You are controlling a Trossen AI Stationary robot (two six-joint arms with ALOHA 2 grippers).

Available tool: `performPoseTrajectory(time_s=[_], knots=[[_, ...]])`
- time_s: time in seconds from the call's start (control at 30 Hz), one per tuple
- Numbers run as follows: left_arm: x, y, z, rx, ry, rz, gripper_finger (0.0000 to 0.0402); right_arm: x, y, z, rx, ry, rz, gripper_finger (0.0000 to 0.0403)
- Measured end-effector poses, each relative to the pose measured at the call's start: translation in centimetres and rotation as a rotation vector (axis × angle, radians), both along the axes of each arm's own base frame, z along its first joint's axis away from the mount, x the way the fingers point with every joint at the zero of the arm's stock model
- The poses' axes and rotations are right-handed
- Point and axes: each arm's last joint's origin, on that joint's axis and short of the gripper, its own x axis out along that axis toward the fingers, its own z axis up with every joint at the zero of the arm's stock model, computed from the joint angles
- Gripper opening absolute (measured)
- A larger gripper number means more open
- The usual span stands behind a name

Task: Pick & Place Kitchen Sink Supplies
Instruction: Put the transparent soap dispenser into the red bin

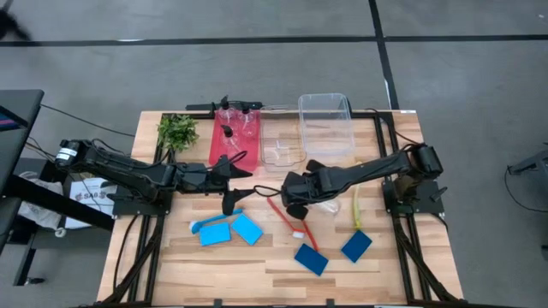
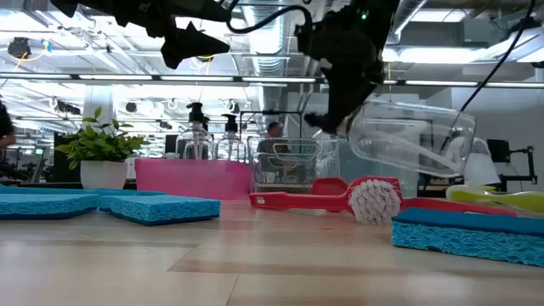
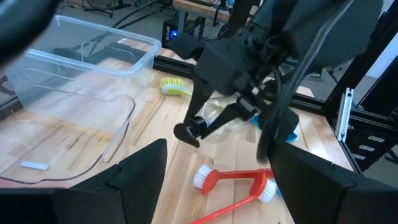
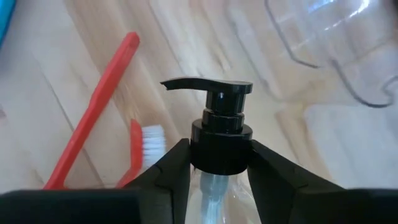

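Right claw (image 4: 214, 163) pinches the pump bottle (image 4: 217, 140) at its black collar, seen by wrist and low views.

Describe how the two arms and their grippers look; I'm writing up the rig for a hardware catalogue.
Both arms are matte black, built from slim jointed segments. The left arm and right arm each have dark cables running along them. The left gripper and right gripper end in two flat, angular black fingers. A small green light shows on the right arm's wrist.
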Motion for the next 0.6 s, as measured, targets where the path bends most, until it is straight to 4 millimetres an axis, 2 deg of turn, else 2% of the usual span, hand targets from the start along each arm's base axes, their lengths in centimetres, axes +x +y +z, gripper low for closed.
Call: performPoseTrajectory(time_s=[0.33,0.6], knots=[[0.0,0.0,-0.1,0.003,0.007,0.004,0.028,-3.5,-0.1,5.1,-0.057,-0.173,-0.022,0.0139],[0.0,0.0,0.0,0.001,-0.003,0.004,0.028,-7.2,1.0,8.2,-0.162,-0.304,-0.02,0.0135]])
